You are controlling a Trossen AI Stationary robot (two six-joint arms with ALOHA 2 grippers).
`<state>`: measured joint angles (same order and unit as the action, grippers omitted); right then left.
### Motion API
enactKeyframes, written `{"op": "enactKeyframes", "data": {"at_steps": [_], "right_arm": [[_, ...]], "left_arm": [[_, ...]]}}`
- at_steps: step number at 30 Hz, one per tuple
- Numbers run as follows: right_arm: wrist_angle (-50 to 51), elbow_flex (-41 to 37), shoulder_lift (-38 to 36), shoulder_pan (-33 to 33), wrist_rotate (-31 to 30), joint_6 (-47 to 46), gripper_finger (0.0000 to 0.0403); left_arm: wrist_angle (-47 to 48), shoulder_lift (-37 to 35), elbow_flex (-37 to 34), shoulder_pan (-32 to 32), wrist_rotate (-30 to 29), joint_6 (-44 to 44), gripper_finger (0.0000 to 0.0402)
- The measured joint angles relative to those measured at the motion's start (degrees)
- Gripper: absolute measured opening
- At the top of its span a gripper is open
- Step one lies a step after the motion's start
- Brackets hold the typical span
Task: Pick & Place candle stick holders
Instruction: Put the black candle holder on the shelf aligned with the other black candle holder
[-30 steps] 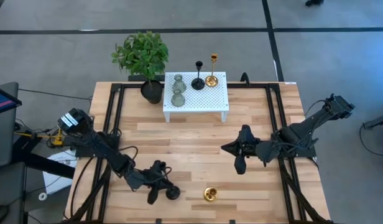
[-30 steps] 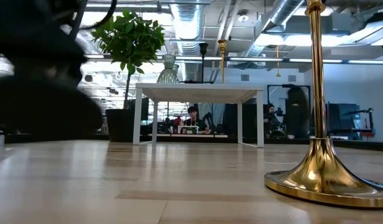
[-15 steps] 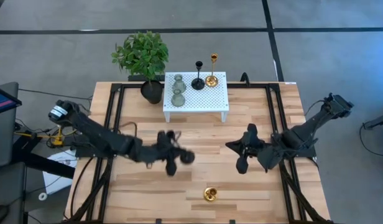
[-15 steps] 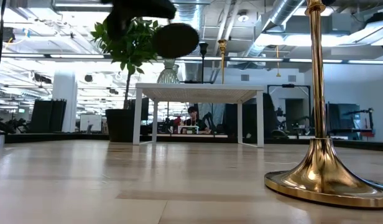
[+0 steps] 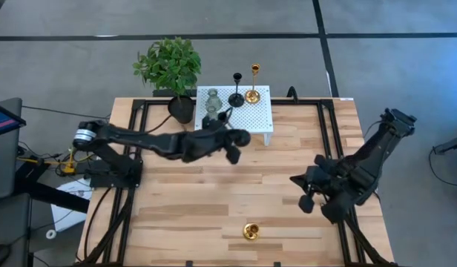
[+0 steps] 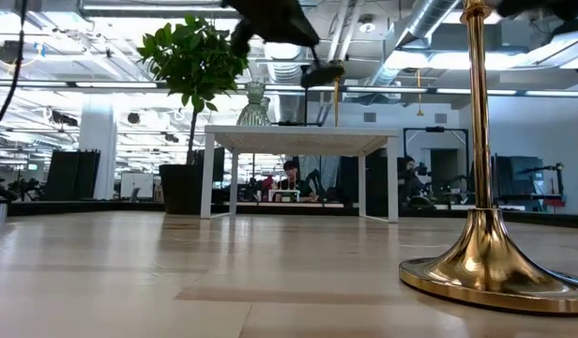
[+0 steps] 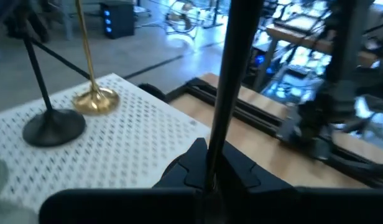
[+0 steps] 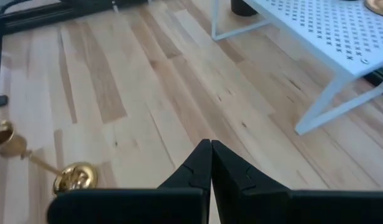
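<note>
My left gripper (image 5: 227, 141) is shut on a black candle stick holder (image 5: 240, 137) and hangs in the air at the near edge of the white perforated stand (image 5: 260, 119). It shows high up in the low view (image 6: 275, 19). A black holder (image 5: 236, 96), a gold one (image 5: 252, 95) and two grey-green ones (image 5: 211, 100) stand on the stand on their bases. A second gold holder (image 5: 250, 231) stands on the table near its near edge. My right gripper (image 5: 310, 196) is shut and empty at the right, its fingertips together (image 8: 210, 163). My left gripper pinches the black holder's slim stem (image 7: 224, 112) between its two fingers (image 7: 198, 165). The stem runs on past the fingertips and out of the wrist view. The holder is lifted clear of table and stand, tilted, its round base (image 5: 242, 137) toward the table's right.
A black pot with a green plant (image 5: 169, 65) stands at the stand's far left corner. Bare wooden table (image 5: 214, 200) lies between the stand and the near gold holder, which looms large in the low view (image 6: 481, 253). People sit in the room behind.
My left gripper has risen from the table's near left part with the black holder and carried it toward the far edge and right, up to the white stand. The holder is lifted clear. My right gripper has drawn back toward the table's right and near edges.
</note>
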<state>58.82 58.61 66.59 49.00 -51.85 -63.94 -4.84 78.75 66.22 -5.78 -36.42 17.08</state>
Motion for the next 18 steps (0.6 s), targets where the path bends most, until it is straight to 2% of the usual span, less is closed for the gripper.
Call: {"op": "enactKeyframes", "data": {"at_steps": [5, 10, 18], "right_arm": [[4.57, 0.0, 0.0, 4.67, -0.47, -5.34, 0.0], [5.23, 0.0, 0.04, 6.7, -0.51, -6.21, 0.0], [5.67, 0.0, 0.04, 6.85, -0.72, -6.19, 0.0]], "left_arm": [[5.4, 5.87, 7.19, 4.16, -2.0, -0.81, 0.0013], [11.44, 10.06, 12.8, 6.94, -3.13, -0.81, 0.0013], [16.9, 11.29, 17.61, 10.29, -3.01, -0.83, 0.0013]]}}
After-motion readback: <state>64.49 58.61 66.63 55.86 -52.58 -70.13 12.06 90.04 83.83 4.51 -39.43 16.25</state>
